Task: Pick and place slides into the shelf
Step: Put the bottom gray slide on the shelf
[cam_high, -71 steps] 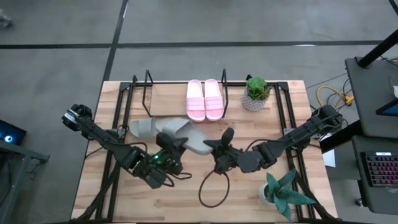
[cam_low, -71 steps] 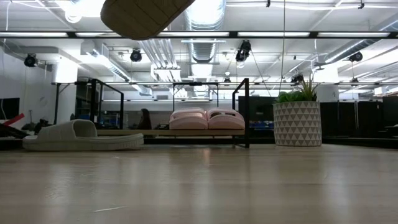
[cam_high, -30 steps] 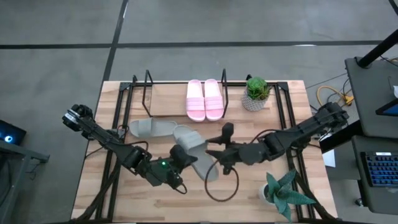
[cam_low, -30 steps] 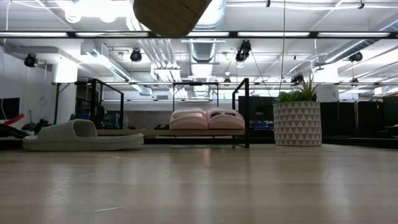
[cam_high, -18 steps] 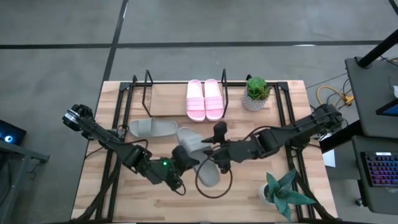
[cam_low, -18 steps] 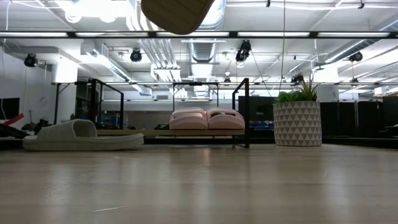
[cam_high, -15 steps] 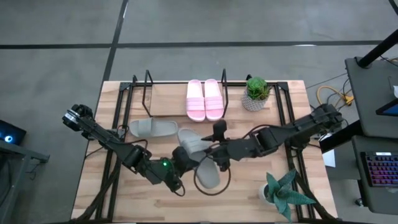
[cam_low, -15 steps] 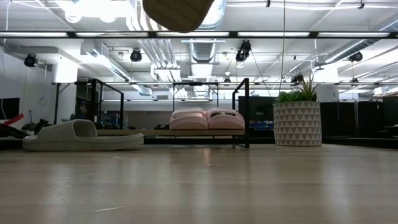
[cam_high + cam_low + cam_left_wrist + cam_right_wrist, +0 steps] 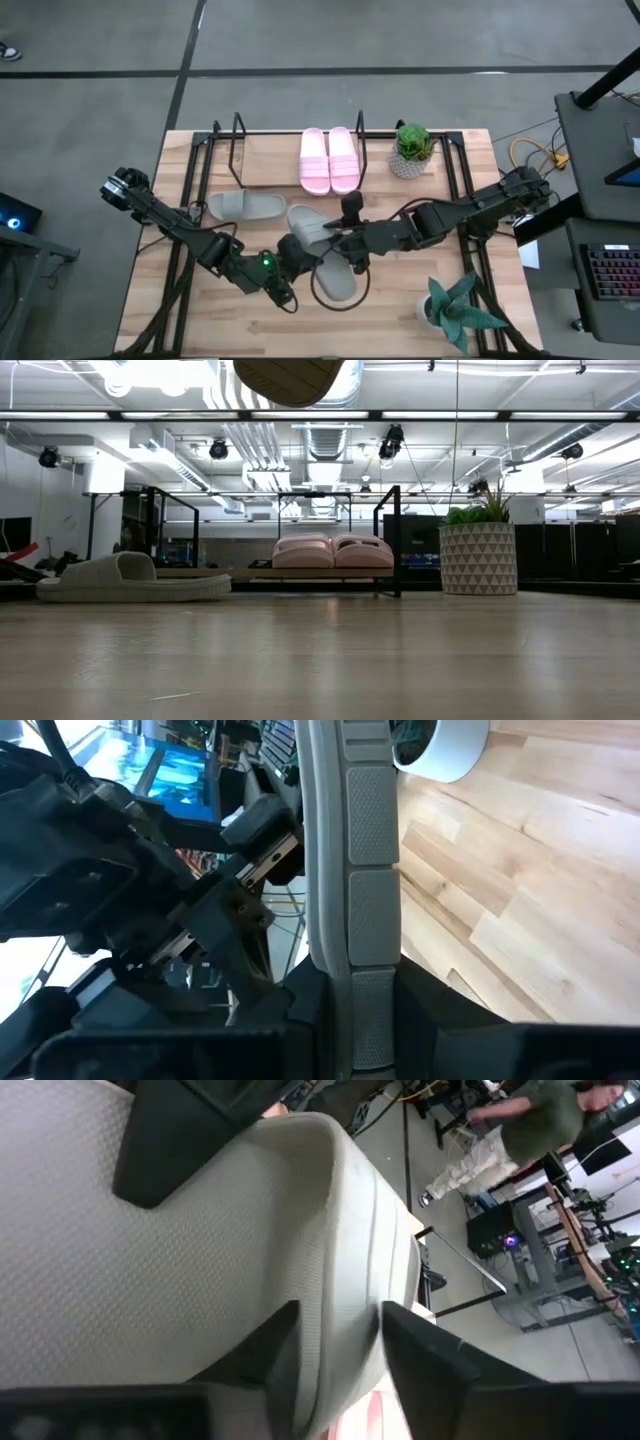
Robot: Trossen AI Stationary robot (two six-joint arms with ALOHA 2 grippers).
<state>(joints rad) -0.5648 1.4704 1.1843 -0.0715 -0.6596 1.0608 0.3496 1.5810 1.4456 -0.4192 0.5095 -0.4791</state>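
Both grippers, the left gripper (image 9: 290,252) and the right gripper (image 9: 340,238), now have their jaws clenched on one grey-green sandal (image 9: 315,232), which is still held in the air in front of the shelf (image 9: 270,160).

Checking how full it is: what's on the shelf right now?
The pink slide pair sits side by side on the shelf board; the rest of it is bare. Nothing else covers the board.
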